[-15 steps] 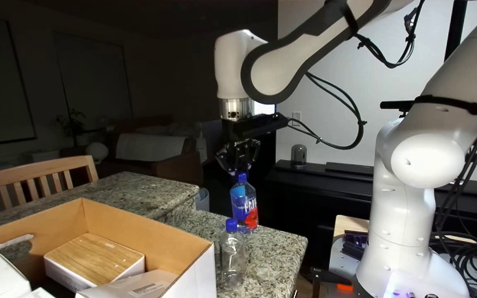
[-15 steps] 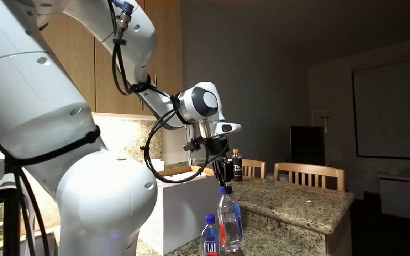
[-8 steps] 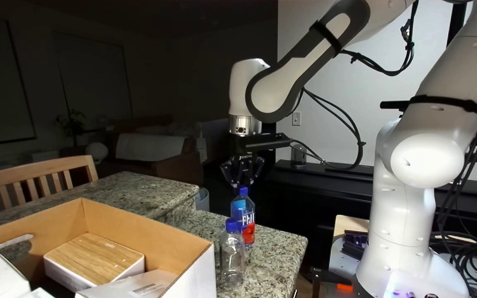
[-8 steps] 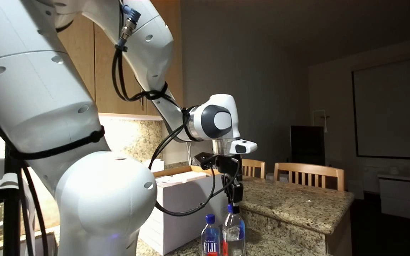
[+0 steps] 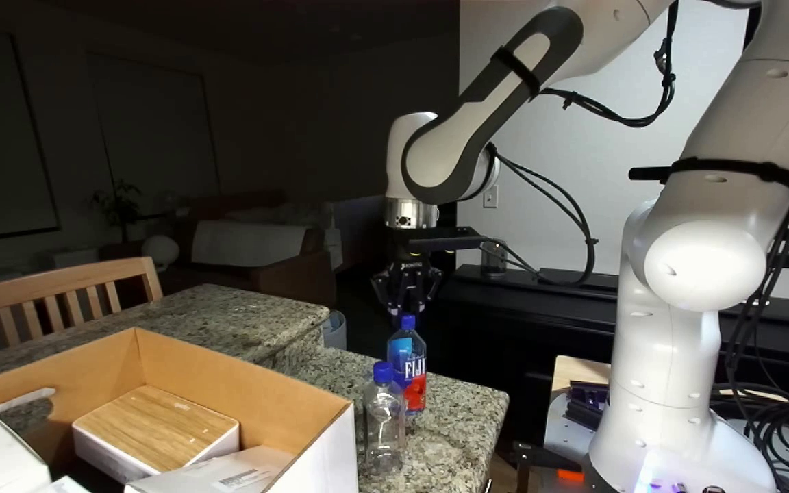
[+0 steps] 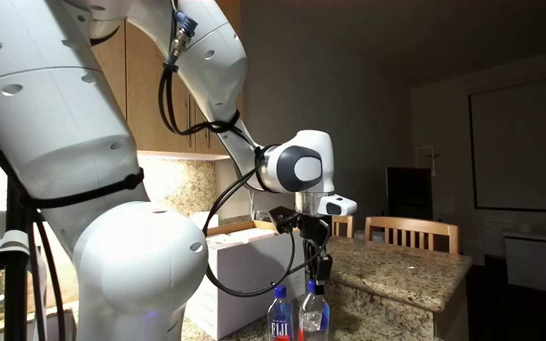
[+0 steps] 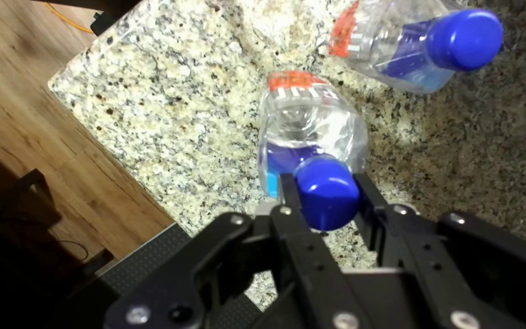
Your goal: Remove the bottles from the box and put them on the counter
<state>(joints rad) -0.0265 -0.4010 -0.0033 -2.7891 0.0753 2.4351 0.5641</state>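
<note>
My gripper (image 5: 406,309) is shut on the blue cap of a labelled bottle (image 5: 408,363). In the wrist view the two fingertips (image 7: 328,189) press on both sides of the cap, and the bottle (image 7: 311,116) hangs upright below. Its base is at or just above the granite counter (image 5: 449,421); I cannot tell if it touches. The second bottle (image 5: 385,438) stands upright on the counter close by, apart from the held one; it also shows in the wrist view (image 7: 395,50). The cardboard box (image 5: 244,363) stands beside the bottles in both exterior views.
In the box lie a wood-topped white carton (image 5: 158,428) and a flat packet (image 5: 220,472). A raised granite ledge (image 6: 396,270) rises behind the bottles. The counter's edge and corner (image 7: 55,87) show in the wrist view. A wooden chair (image 5: 59,294) stands behind.
My gripper has come down with the held bottle, which now hangs straighter and lower, shifted slightly right in both exterior views. The second bottle and the box have not moved.
</note>
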